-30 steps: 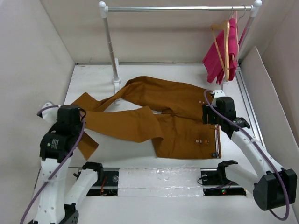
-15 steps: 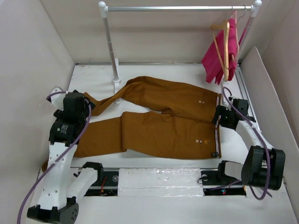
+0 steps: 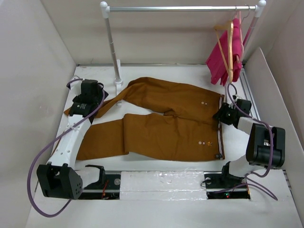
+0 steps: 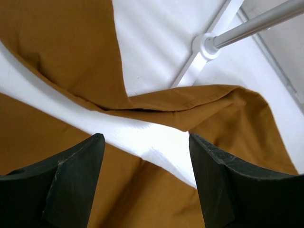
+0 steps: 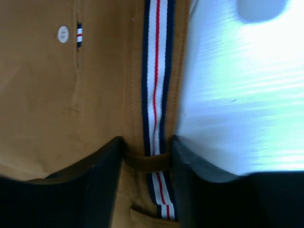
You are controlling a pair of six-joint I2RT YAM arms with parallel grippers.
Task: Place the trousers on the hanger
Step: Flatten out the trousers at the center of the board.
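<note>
The rust-brown trousers (image 3: 166,128) lie spread flat on the white table, waistband to the right and legs to the left. The tan wooden hanger (image 3: 230,45) hangs at the rail's right end, against a pink garment. My left gripper (image 3: 91,104) hovers open over the far leg's end near the rail foot; brown cloth and bare table show between its fingers (image 4: 78,166), which hold nothing. My right gripper (image 3: 222,115) is at the waistband. Its jaws stand open but narrow, straddling the striped inner waistband (image 5: 156,95) and a brown belt loop (image 5: 147,160).
The white-and-silver clothes rail (image 3: 180,8) spans the back, its left post (image 3: 113,47) standing on a foot (image 4: 205,45) just beyond the trouser leg. The pink garment (image 3: 223,59) hangs back right. White walls enclose the table on the left, back and right.
My left gripper has opened, let go of the leg and moved back toward the rail foot; the near leg now lies straight. My right gripper came down onto the waistband edge and narrowed.
</note>
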